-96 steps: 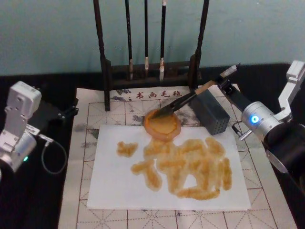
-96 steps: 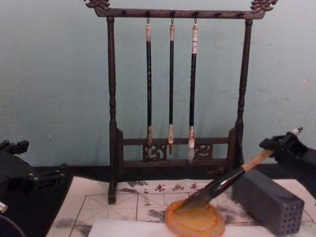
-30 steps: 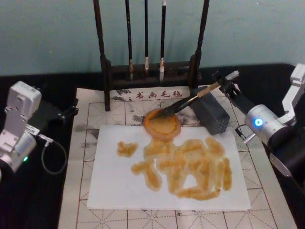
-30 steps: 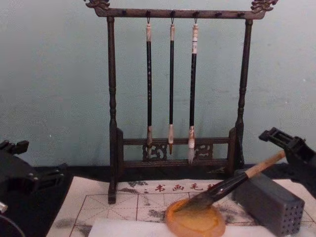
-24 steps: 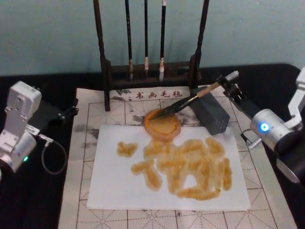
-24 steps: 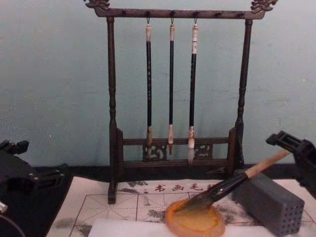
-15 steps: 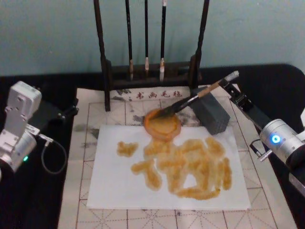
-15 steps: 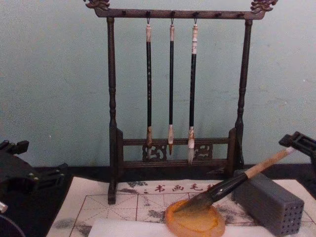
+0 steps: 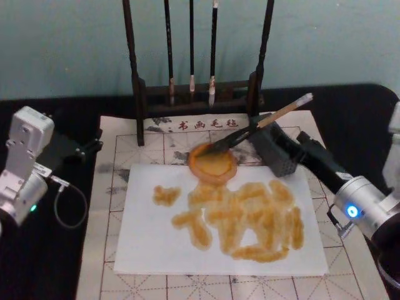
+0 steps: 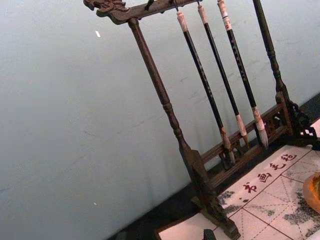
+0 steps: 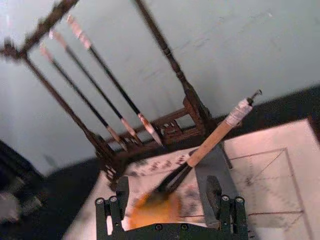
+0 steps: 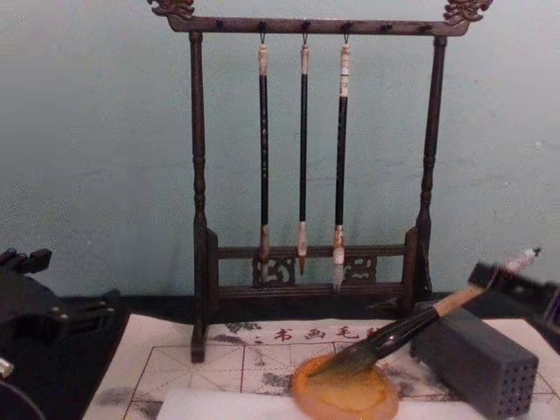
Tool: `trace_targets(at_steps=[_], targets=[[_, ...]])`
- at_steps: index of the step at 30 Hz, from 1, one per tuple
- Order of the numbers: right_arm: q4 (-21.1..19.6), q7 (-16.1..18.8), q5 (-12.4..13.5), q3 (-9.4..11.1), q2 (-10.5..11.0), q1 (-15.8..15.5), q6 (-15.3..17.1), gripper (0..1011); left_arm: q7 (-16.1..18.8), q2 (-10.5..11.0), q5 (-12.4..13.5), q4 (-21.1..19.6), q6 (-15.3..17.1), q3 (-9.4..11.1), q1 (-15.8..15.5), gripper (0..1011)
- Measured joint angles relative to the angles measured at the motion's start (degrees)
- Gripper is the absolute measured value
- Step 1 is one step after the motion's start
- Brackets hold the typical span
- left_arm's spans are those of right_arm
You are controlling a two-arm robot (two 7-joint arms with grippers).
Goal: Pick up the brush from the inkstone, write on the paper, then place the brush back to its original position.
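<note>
On the round orange inkstone [image 9: 213, 164] the brush [image 9: 256, 127] lies with its bristles in the dish and its handle propped across the grey block [image 9: 274, 149], white cap up and away toward my right rear. That long axis runs diagonally, from the dish near the middle out to the right. The paper [image 9: 150, 250] in front carries broad orange strokes, so I judge the writing done and the brush back in place. My right gripper [image 11: 171, 195] sits just this side of the block, fingers spread wide and holding nothing; in its wrist view the handle slants beyond the gap, apart from both fingers. It is much the nearer arm. My left gripper [image 9: 87, 149] is parked well off at the mat's [image 9: 119, 206] left edge; it is fully open.
</note>
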Motion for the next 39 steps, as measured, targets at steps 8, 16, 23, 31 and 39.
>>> trace_targets(at_steps=[8,16,23,31,39], targets=[[-0.1,-5.7,-18.9,-5.8,2.2,1.9,-1.5,1000,0.0,0.0,0.0,0.0,0.0,0.0,0.0,1001],[0.6,-8.3,-28.2,-7.9,2.5,2.4,-2.5,1000,0.0,0.0,0.0,0.0,0.0,0.0,0.0,1001],[1.0,-8.8,-30.1,-7.9,2.1,2.3,-2.6,1000,0.0,0.0,0.0,0.0,0.0,0.0,0.0,1001],[1.0,-8.8,-29.9,-7.9,2.1,2.3,-2.6,1000,0.0,0.0,0.0,0.0,0.0,0.0,0.0,1001],[1.0,-8.8,-29.7,-7.9,2.2,2.4,-2.6,1000,0.0,0.0,0.0,0.0,0.0,0.0,0.0,1001]])
